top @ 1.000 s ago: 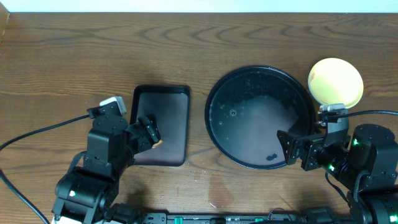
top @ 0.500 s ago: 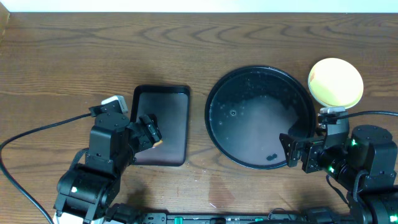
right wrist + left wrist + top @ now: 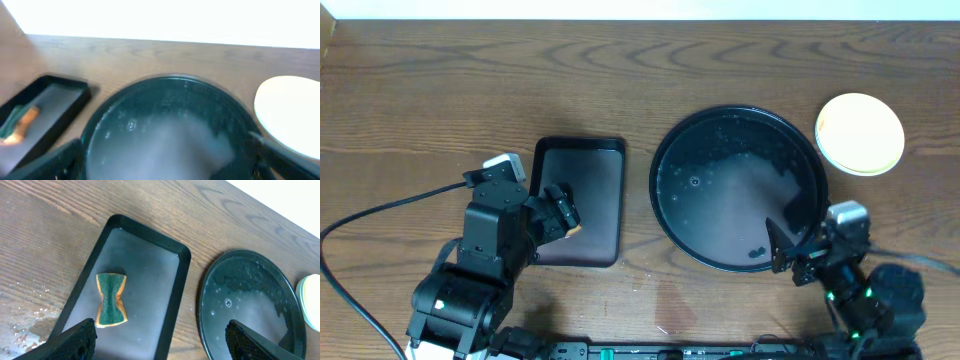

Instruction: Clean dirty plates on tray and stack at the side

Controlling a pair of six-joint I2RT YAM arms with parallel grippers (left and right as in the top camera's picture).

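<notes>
Final step, by appearance: the tray (image 3: 710, 210) lies bare and wet, the plates (image 3: 860, 133) stacked yellow-topmost at its two o'clock, left gripper (image 3: 558, 212) and right gripper (image 3: 790, 250) spread-fingered and empty; next, the arms probably need only withdraw.

The overhead camera looks straight down on the brown wooden table (image 3: 620, 70) from high up. The left wrist camera tilts down close over the small black rectangular tray (image 3: 145, 265) toward the large round black rimmed tray (image 3: 250, 295). The right wrist view, low and blurred, seemingly faces that same round tray; all three views share both trays.
</notes>
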